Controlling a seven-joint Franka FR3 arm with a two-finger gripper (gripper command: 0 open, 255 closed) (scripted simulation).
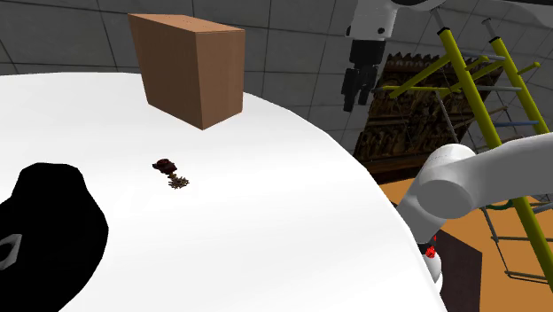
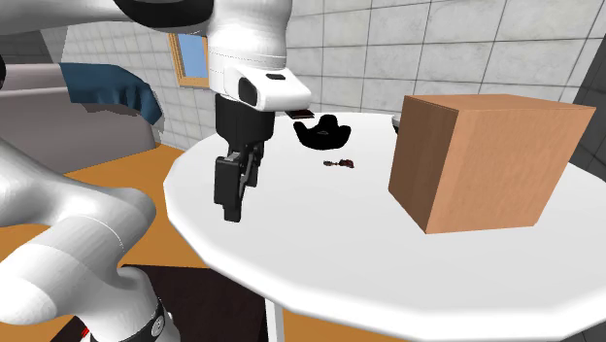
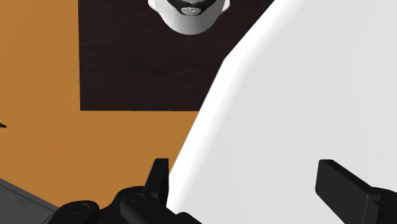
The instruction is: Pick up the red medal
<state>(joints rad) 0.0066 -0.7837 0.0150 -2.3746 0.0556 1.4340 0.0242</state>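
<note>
Lying on white table (image 1: 266, 222), red medal (image 1: 168, 168), orange floor (image 3: 38, 63), tiled walls (image 1: 53, 35)

- A big white tabletop (image 1: 266, 230) stands on an orange floor (image 3: 38, 63).
- Grey tiled walls (image 1: 53, 35) rise behind the tabletop.
- A yellow ladder (image 1: 479, 106) stands beside the tabletop.

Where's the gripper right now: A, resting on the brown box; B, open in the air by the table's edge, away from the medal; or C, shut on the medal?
B: the gripper hangs open over the rim of the table, while the dark red medal lies untouched on the white top, apart from it.
</note>
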